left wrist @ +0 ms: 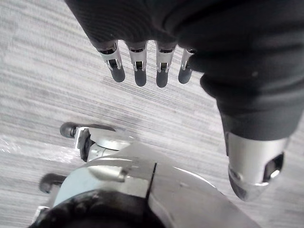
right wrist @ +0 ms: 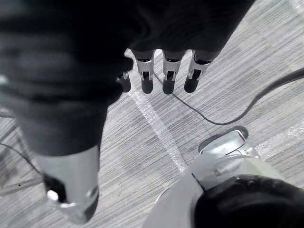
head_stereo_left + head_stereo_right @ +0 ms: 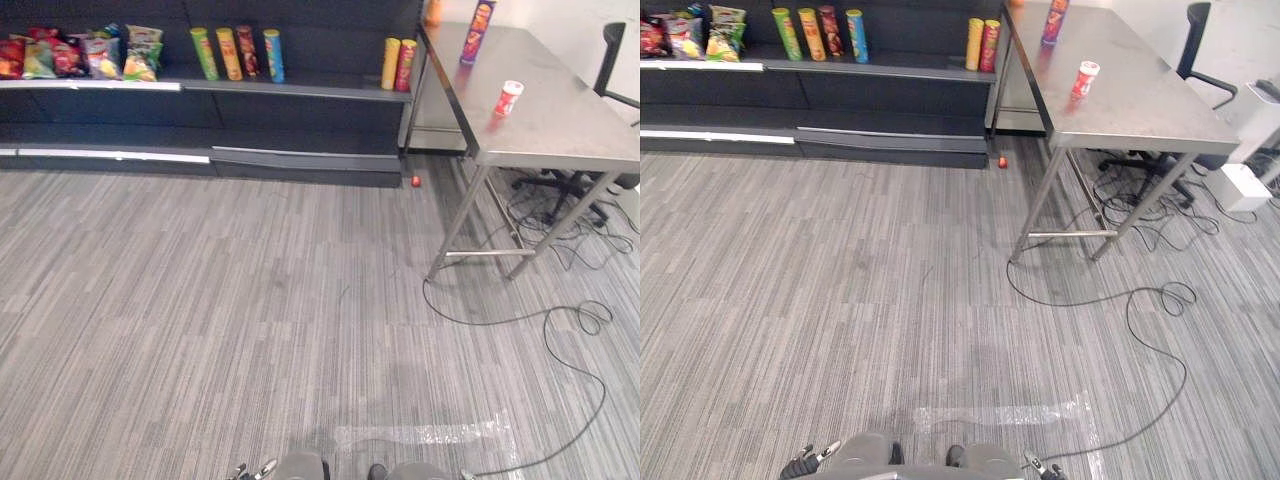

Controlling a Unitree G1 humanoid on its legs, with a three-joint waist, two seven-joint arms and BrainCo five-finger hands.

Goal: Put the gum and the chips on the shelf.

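Note:
A small red and white gum tub (image 3: 508, 97) stands on the steel table (image 3: 570, 125) at the far right. Further back on the same table is a tall purple and red chips can (image 3: 478, 30). The dark shelf (image 3: 300, 86) runs along the back left. My left hand (image 1: 142, 66) hangs over the carpet with straight fingers and holds nothing. My right hand (image 2: 164, 76) hangs the same way, open, far from the table and the shelf.
The shelf carries several chip bags (image 3: 90, 55) at its left end and several upright chip cans (image 3: 237, 53). A small red thing (image 3: 415, 181) lies on the floor by the shelf's corner. An office chair (image 3: 605, 70) stands behind the table and a white box (image 3: 1238, 186) sits right of it.

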